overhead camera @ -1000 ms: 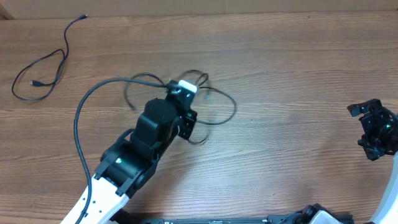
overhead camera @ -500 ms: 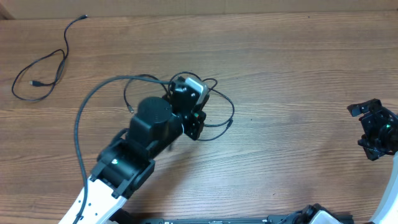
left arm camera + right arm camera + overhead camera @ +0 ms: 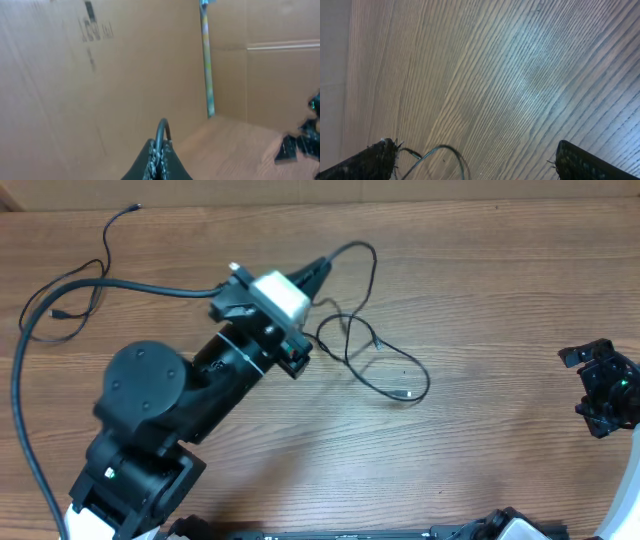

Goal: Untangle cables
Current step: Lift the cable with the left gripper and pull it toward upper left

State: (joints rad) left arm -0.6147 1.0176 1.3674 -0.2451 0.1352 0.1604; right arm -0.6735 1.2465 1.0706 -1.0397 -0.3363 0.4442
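Since a second ago the left end effector [image 3: 320, 271] has lifted up and away, clamped on one cable [image 3: 372, 265] whose rest trails into the loosened tangle [image 3: 404, 394] on the worktop [image 3: 500, 300], while the right end effector [image 3: 598, 390] waits, spread apart; next, likely pull this strand free.

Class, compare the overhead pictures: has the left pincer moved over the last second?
Yes. The left pincer, shut on a cable, has swung toward the table's far edge.
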